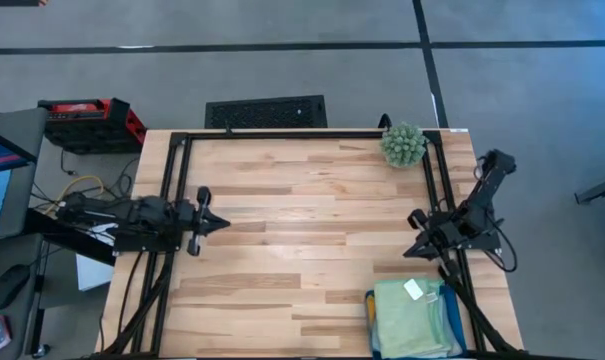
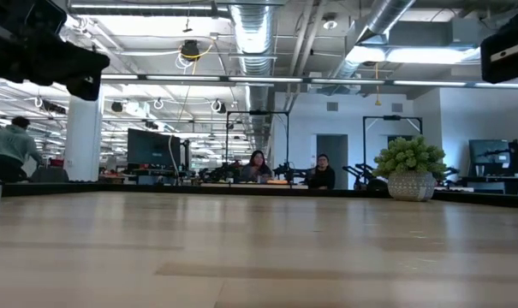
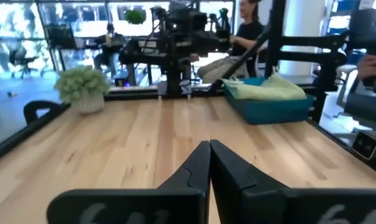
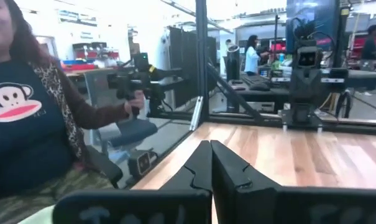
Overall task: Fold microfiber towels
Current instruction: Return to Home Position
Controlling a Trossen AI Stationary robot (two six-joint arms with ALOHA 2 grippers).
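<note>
The towels (image 1: pixel 412 315) lie stacked in a teal tray (image 1: pixel 370 305) at the table's near right corner; a light green one is on top, with a white tag (image 1: pixel 414 290) on it. They also show in the left wrist view (image 3: pixel 265 89). The other colours are mostly hidden below. My left gripper (image 1: pixel 225 222) is shut and empty above the table's left side; it shows shut in its wrist view (image 3: pixel 209 149). My right gripper (image 1: pixel 410 252) is shut and empty near the right edge, just beyond the tray; it shows shut in its wrist view (image 4: pixel 209 149).
A spiky green ball plant (image 1: pixel 403 144) stands at the far right corner. A black frame rail (image 1: pixel 302 134) runs along the table's far edge and sides. A person sits beyond the table's near right side, seen in the right wrist view (image 4: pixel 26 124).
</note>
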